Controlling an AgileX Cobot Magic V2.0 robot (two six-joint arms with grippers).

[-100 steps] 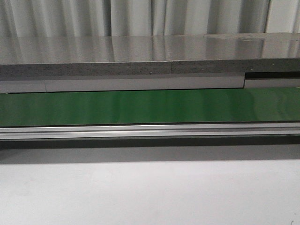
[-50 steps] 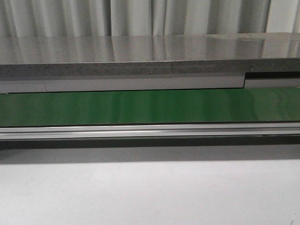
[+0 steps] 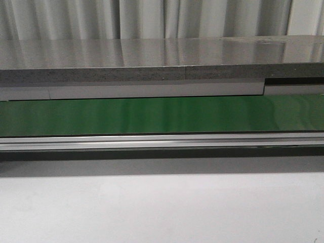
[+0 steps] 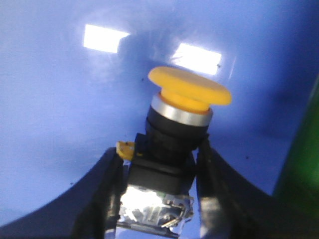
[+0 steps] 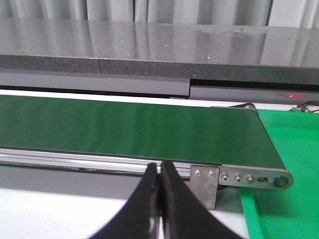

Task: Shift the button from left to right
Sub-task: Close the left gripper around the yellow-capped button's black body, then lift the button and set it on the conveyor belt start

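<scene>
The button (image 4: 174, 149), yellow mushroom cap (image 4: 192, 89) uppermost, sits clamped by its black body between the 2 fingers (image 4: 107, 199) of the left gripper (image 4: 157, 194), over a glossy blue surface (image 4: 60, 99). The right gripper (image 5: 159, 199) holds nothing, its jaws pressed together, just before the green conveyor belt (image 5: 124, 127). Beyond the belt runs a grey shelf (image 3: 152, 61).
</scene>
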